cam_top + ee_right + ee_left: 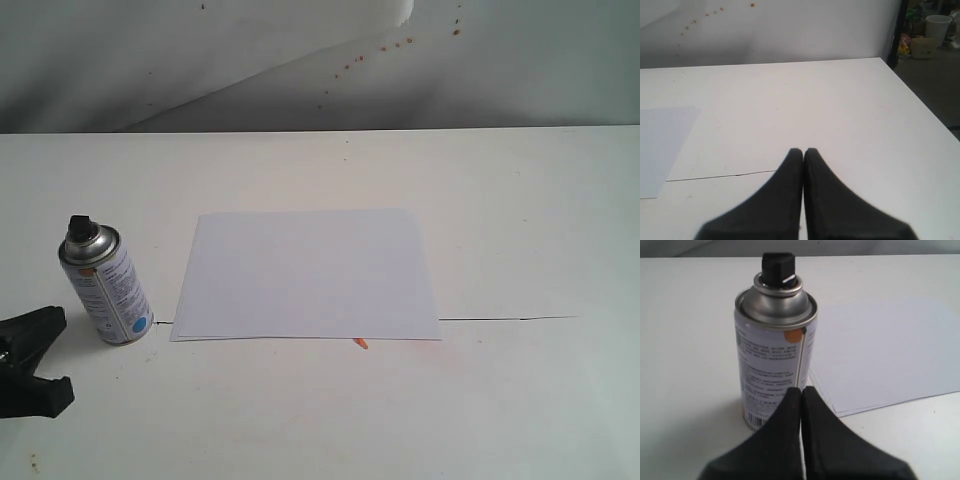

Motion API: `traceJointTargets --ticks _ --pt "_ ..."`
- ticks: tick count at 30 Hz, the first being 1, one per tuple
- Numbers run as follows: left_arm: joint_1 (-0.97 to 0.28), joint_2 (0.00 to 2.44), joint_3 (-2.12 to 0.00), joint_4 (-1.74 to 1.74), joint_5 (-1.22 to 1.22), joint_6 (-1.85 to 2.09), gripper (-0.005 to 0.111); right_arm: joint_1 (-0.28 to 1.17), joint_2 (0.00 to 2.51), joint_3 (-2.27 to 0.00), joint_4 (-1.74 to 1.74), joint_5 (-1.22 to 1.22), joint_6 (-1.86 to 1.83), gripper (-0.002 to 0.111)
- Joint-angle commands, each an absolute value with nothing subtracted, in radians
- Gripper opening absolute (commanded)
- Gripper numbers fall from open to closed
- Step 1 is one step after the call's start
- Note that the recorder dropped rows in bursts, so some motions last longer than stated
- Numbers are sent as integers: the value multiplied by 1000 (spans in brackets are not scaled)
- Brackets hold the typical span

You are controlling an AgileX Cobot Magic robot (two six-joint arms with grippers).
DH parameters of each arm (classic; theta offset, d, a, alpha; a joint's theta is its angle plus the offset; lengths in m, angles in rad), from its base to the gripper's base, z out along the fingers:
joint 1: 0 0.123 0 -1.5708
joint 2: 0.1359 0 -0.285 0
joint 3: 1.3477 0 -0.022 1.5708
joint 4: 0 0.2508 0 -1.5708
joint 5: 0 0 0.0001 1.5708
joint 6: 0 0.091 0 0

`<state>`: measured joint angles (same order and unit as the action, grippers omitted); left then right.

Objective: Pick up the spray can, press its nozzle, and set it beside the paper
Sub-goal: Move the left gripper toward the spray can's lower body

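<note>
The spray can point(110, 290) stands upright on the white table, just left of the paper point(310, 275). Its black nozzle point(80, 228) caps the top. In the left wrist view the spray can point(772, 365) fills the middle, with the nozzle point(778, 267) above the shiny shoulder and the paper point(890, 350) beside it. My left gripper point(801, 390) is shut and empty, its tips just short of the can's lower label. It also shows at the exterior view's lower left, as the left gripper point(52, 325). My right gripper point(803, 150) is shut and empty over bare table, away from the paper point(660, 150).
A thin dark line point(510, 319) runs across the table from the paper's near right corner. A small orange mark point(360, 343) lies at the paper's near edge. The table's right edge point(925, 125) drops to the floor, where a white bucket point(938, 25) stands.
</note>
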<state>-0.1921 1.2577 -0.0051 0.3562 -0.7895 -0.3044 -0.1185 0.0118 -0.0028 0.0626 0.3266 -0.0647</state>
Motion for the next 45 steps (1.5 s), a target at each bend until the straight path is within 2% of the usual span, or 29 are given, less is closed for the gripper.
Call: traceJointTargets --ticks 1,7,11,13,14,15,16,18,28,45 --pt "-190 1261 0 328 -727 -307 0 -122 6 0 52 327 -70 0" --pt "-190 1261 0 323 -719 -312 5 -122 6 0 52 327 -70 0" --pt "-190 1261 0 310 -703 -310 21 -122 6 0 52 327 -70 0" --pt "-190 1261 0 292 -703 -310 31 -122 6 0 52 327 -70 0" --pt "-190 1261 0 274 -703 -310 47 -122 6 0 52 327 -70 0" --pt "-190 1261 0 263 -703 -310 55 -122 6 0 52 327 -70 0" --pt "-190 1261 0 243 -708 -310 70 -122 6 0 52 327 -70 0" --pt "-190 1261 0 240 -726 -312 81 -122 6 0 52 327 -70 0" --pt "-190 1271 0 240 -788 -228 81 -122 6 0 52 327 -70 0" --pt "-170 1577 -13 244 -1049 52 81 -122 6 0 52 327 -70 0"
